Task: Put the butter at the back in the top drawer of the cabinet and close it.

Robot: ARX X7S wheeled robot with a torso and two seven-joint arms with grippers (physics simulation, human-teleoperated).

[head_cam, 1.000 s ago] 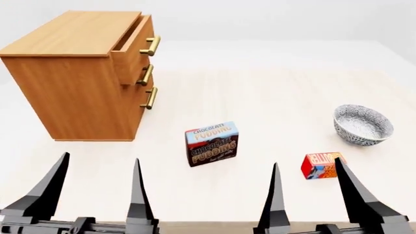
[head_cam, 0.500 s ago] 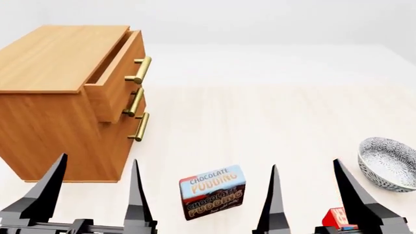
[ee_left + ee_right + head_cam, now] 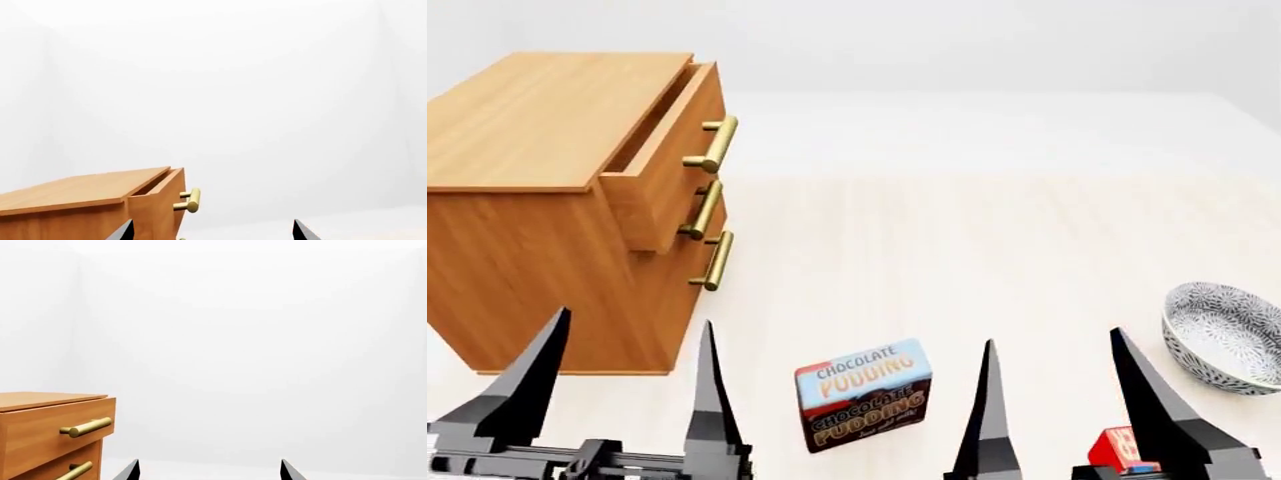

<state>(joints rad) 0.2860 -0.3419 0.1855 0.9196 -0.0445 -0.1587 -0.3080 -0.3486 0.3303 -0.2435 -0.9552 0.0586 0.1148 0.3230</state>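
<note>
Left gripper (image 3: 621, 395): spread wide, empty, hovering low.
Right gripper (image 3: 1061, 400): spread wide, empty, butter (image 3: 1120, 449) just beneath, likely pre-grasp.
Top drawer (image 3: 667, 150): stood ajar, ready for loading.

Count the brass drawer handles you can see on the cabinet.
3, stacked on the cabinet front: one on the top drawer, which stands partly open, one on the middle drawer, one on the bottom drawer. None looks hidden.

Matt wooden cabinet (image 3: 547, 200), shiny brass handles (image 3: 714, 145), seemingly glazed patterned bowl (image 3: 1228, 335).
</note>
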